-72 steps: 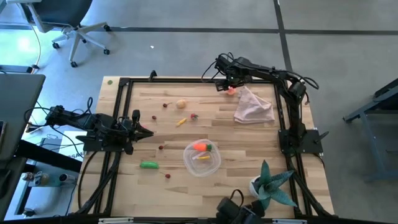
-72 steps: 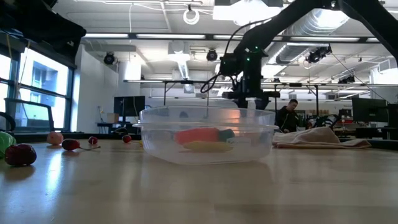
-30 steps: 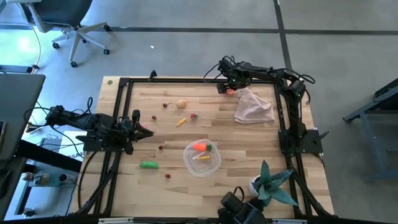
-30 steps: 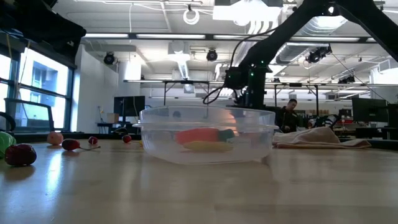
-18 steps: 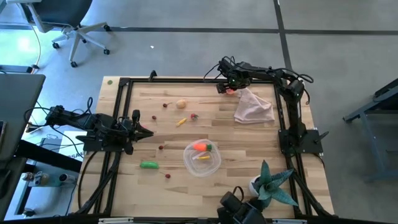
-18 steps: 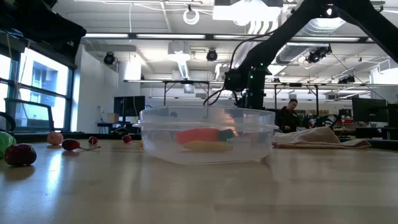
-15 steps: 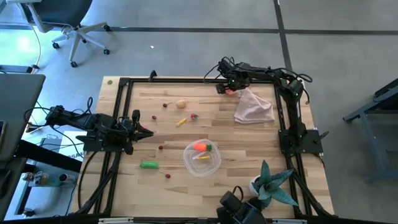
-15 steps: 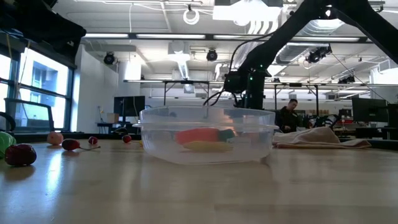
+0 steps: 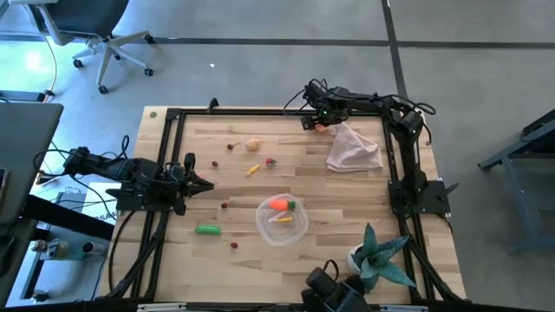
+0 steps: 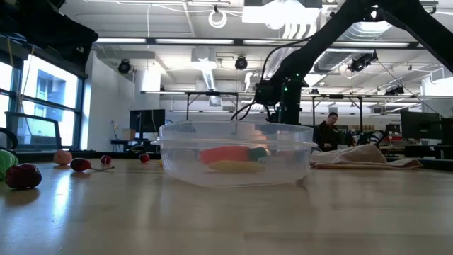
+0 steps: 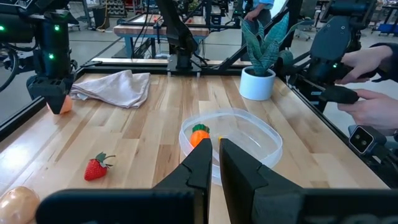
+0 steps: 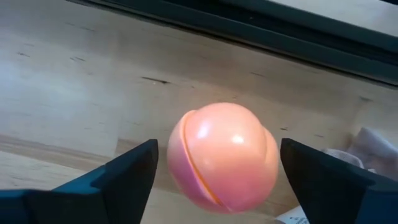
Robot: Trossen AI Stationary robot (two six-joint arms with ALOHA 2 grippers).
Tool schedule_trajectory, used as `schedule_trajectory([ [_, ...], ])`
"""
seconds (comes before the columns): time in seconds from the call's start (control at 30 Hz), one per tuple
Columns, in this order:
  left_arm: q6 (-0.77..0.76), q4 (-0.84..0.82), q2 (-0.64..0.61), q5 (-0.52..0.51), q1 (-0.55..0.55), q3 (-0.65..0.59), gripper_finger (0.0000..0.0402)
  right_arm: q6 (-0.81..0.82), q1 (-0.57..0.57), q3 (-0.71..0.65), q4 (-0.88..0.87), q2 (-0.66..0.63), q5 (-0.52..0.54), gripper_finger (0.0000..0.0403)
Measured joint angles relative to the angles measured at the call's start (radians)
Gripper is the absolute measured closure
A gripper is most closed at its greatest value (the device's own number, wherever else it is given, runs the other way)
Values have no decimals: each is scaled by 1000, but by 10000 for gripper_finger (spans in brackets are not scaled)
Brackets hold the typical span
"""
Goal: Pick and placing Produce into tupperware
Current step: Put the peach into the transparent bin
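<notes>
A pink ball (image 12: 224, 155) rests on the wood near the table's far edge (image 9: 322, 126). My right gripper (image 12: 217, 165) points down over it, open, one finger (image 12: 127, 171) on either side. A gap shows on one side; the other finger stands very close. The clear tupperware (image 9: 261, 217) at mid-table holds an orange carrot (image 9: 279, 204) and a yellow stick (image 9: 283, 219). On the wood lie a green pod (image 9: 207, 230), a tan ball (image 9: 253, 146), a strawberry (image 9: 270, 161) and another yellow stick (image 9: 252, 169). My left gripper (image 9: 206, 185) waits shut at the left edge.
A pink cloth (image 9: 354, 149) lies right beside the pink ball. A teal plant in a white pot (image 9: 375, 256) stands at the near right. A black frame (image 9: 170, 139) borders the table. A person's hands (image 11: 373, 93) show beyond the table's near edge.
My right gripper has come down around the pink ball, staying open; over the last second it has kept almost still. The ball and the other produce have not moved.
</notes>
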Motion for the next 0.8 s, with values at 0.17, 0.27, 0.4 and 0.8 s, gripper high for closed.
schedule_trajectory([
  [0.17, 0, 0, 0, 0, 0, 0, 380, 10, 1, 0, -2, 0, 0, 96],
  [0.27, 0, 0, 0, 0, 0, 0, 380, 15, 1, 0, -3, 0, 0, 98],
  [0.4, 0, 0, 0, 0, 0, 0, 380, 16, 2, 0, -7, 0, 0, 103],
  [0.8, 0, 0, 0, 0, 0, 0, 380, 25, 9, 1, -8, -2, 0, 152],
])
